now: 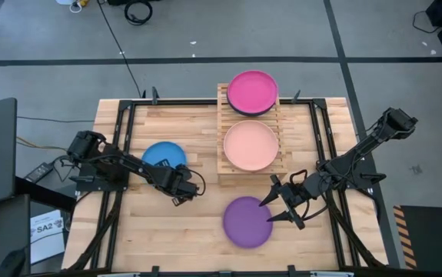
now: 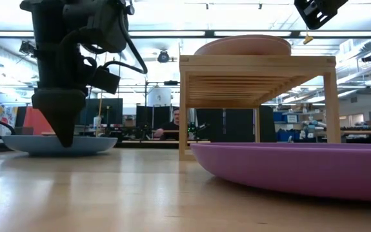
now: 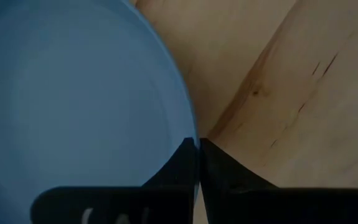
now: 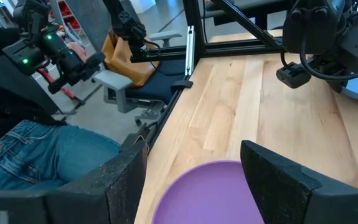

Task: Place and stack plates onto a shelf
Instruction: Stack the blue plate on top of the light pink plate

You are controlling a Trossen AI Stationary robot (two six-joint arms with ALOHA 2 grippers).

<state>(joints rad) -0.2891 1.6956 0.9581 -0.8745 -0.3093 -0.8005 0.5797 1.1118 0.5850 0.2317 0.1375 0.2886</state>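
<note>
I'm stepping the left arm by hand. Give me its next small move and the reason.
Probably lift slightly. The left gripper has its jaws shut at the blue plate's rim, apparently pinching the edge, and the plate rests flat on the table. Raising it frees it for the shelf. The right gripper hangs open over the purple plate.

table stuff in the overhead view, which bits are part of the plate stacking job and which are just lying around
Part of the job:
- blue plate, left gripper shut on its rim
- purple plate, right gripper open over its edge
- salmon plate and magenta plate, on the shelf

Lying about:
- coiled black cable on the floor
- white paper beside the table
</note>
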